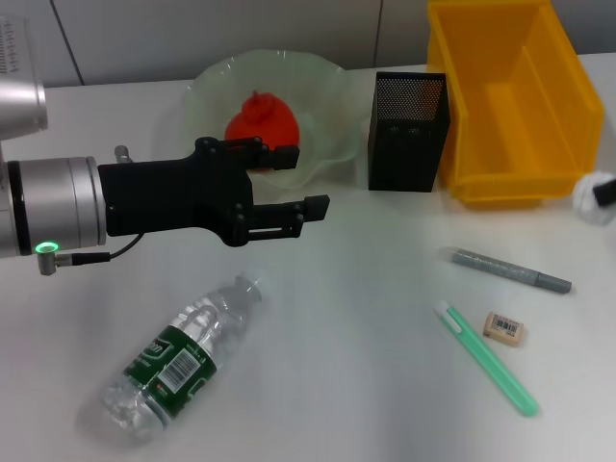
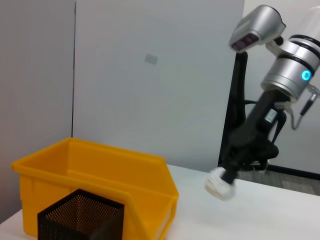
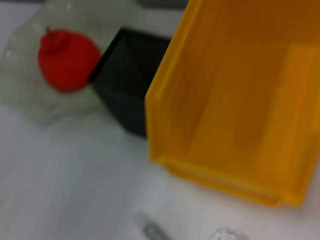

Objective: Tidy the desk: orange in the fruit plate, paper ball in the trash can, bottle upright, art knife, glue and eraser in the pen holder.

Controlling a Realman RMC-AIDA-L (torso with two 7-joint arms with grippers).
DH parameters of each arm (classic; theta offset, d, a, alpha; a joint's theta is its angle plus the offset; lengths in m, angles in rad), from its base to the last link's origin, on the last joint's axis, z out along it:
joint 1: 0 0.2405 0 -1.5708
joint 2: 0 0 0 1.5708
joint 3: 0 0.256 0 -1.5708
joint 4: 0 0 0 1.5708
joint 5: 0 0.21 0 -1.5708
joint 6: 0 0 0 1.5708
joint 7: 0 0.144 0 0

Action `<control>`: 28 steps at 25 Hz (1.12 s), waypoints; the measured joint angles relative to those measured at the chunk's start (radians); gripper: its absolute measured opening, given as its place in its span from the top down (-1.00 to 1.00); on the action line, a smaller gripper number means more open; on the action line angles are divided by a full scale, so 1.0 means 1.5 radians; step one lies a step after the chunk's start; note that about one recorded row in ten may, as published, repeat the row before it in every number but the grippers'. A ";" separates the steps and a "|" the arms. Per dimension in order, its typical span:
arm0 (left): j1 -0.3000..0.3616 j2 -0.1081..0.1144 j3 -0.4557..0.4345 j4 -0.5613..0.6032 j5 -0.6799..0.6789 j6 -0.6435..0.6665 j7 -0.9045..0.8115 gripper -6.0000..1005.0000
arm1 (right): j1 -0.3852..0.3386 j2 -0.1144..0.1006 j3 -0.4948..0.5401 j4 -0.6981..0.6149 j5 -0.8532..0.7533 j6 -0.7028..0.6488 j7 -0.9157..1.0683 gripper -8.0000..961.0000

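The orange lies in the pale-green fruit plate, behind my open left gripper, which hovers above the table with nothing between its fingers. My right gripper is shut on the white paper ball, low beside the front right corner of the yellow trash can. The black mesh pen holder stands left of the can. The bottle lies on its side at the front left. A grey glue pen, a mint-green art knife and the beige eraser lie at the front right.
The table's back edge meets a grey wall right behind the plate, holder and can. An office chair stands past the table's right side. Bare tabletop lies between the bottle and the art knife.
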 joint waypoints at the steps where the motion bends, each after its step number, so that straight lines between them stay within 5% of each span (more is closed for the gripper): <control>1: 0.001 0.000 0.000 0.000 -0.003 0.000 0.000 -0.43 | 0.004 -0.003 0.003 0.002 -0.001 0.012 -0.001 0.43; 28: 0.003 0.001 -0.001 0.002 -0.014 0.000 0.000 -0.02 | 0.125 -0.051 -0.004 0.256 0.000 0.292 -0.068 0.43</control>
